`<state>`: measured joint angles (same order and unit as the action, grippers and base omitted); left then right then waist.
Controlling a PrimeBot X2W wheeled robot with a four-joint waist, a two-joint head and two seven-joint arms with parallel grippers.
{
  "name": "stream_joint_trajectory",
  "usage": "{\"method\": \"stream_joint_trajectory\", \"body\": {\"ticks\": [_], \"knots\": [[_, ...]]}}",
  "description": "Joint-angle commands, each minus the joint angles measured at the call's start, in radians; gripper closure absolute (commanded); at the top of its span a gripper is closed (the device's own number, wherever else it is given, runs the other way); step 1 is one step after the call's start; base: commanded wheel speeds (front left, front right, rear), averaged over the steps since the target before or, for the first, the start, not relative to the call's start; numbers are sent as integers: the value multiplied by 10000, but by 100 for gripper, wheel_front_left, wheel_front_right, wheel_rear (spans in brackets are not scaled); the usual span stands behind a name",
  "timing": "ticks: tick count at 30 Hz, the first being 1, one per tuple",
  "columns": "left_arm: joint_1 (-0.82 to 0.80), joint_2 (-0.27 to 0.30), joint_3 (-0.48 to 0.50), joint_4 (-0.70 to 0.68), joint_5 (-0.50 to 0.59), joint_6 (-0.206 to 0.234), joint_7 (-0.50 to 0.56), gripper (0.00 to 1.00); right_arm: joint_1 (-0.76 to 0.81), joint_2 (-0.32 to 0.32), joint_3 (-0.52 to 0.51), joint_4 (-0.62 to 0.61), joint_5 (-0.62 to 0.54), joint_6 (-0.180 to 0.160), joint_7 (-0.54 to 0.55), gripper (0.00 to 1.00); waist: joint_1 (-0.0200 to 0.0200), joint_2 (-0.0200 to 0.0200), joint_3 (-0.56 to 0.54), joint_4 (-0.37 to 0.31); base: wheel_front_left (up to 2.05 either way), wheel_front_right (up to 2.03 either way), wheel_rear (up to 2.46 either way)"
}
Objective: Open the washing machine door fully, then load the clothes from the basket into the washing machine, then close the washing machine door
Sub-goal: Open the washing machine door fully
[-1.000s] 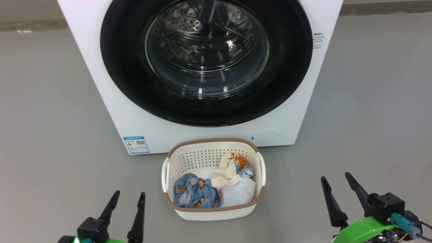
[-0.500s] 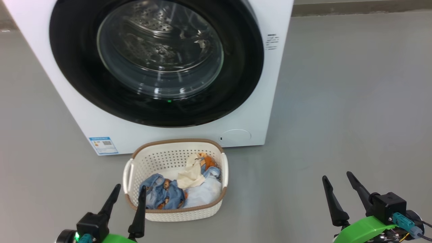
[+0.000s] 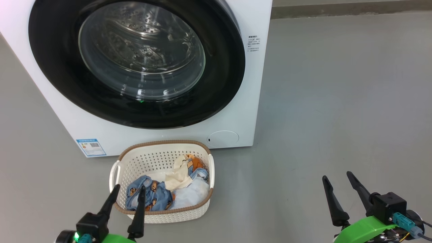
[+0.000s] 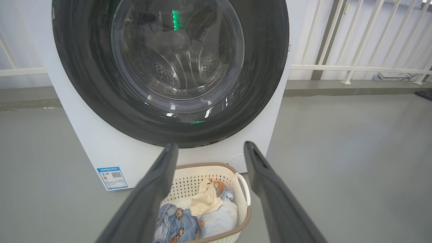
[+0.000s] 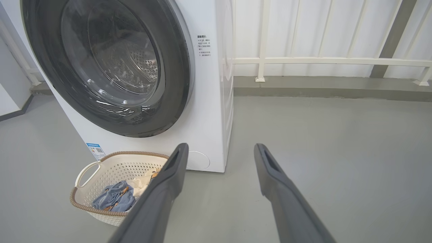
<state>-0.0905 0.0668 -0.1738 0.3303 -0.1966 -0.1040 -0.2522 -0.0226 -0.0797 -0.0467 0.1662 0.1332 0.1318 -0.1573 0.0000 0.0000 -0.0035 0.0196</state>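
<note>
Glossy black, the washing machine door [image 3: 136, 60] sits shut flat against the white washing machine [image 3: 256, 108], at twelve o'clock from the left gripper and ten o'clock from the right, and touched by neither. The cream basket [image 3: 162, 216] stands on the grey floor [image 3: 337, 101] just in front of the machine, at six o'clock from the door, with the clothes [image 3: 165, 194] heaped inside (blue bear print nearest). The left gripper [image 3: 130, 186] hangs over the basket's seven o'clock corner, fingers spread, gripping nothing. The right gripper [image 3: 335, 175] is well apart at the basket's three o'clock, likewise spread and empty.
</note>
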Motion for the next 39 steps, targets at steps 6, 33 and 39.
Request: {"method": "stream_joint_trajectory", "body": {"ticks": [6,33,39], "knots": [[-311,152,360,-113,4,103,-95,0,-215,-53,225,-290,51,-11,-89,0,0,0,-42,-10,0,0,0],[-360,81,372,63,-27,222,-95,0,-257,-123,328,-321,300,-11,39,100,0,0,-43,-10,0,0,0],[-407,78,385,51,-3,231,-95,0,-355,-182,372,-292,388,-11,46,100,0,0,22,-11,0,0,0]]}}
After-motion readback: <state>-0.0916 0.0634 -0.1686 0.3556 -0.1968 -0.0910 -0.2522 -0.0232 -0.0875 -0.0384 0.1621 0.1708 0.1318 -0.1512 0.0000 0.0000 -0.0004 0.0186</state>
